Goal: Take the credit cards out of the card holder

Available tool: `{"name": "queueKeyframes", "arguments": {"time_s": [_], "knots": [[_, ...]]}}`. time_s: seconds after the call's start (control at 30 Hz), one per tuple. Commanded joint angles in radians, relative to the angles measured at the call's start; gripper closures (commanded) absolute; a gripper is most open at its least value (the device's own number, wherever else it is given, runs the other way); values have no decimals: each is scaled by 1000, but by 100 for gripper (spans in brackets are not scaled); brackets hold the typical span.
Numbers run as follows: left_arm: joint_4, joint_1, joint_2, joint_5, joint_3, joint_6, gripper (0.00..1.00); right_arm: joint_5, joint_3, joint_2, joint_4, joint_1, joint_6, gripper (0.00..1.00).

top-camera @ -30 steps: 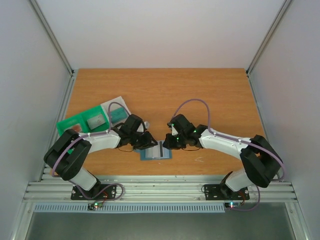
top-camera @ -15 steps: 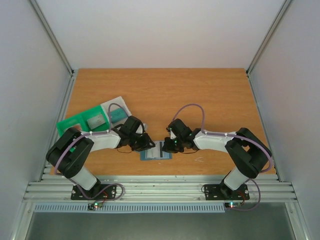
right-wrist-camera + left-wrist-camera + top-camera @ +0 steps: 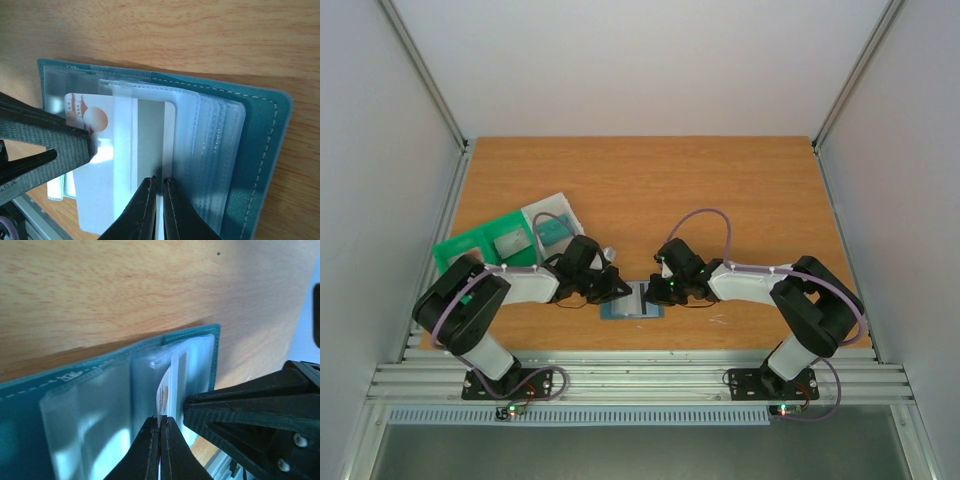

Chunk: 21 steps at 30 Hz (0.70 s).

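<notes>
The card holder (image 3: 632, 301) lies open on the table near the front edge, with a slate-blue cover (image 3: 260, 130) and several clear sleeves (image 3: 210, 150). A white card with a red circle (image 3: 95, 150) sticks partly out of a sleeve. It also shows in the left wrist view (image 3: 165, 390). My left gripper (image 3: 614, 289) (image 3: 160, 421) is shut on the edge of this white card. My right gripper (image 3: 657, 290) (image 3: 159, 181) is shut on a clear sleeve edge beside the card. The two grippers almost touch over the holder. The reddish-pink card shows partly in the green tray at the left.
A green tray (image 3: 468, 250) holding a greyish card stands at the left. A clear whitish tray (image 3: 542, 215) with a teal card (image 3: 555, 232) lies behind it. Aluminium rails (image 3: 640, 378) run along the table's near edge, close to the holder.
Both grippers have stayed at the card holder. The right arm has folded in and lowered. The left gripper has shut at the holder.
</notes>
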Motion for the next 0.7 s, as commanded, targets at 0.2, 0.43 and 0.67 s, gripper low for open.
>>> {"name": "queueKeyframes", "arguments": {"time_s": [0.2,0.43,0.67], "knots": [[-125,9,-161,-138,-16,31,100,24,-15,-31,-18,-7,1,94],[-298,13,-299,-228,32,118,100,-23,10,-104,-78,-37,28,92],[-352,-15,-414,-309,64,237,99,-183,27,-198,-129,-142,198,86]]}}
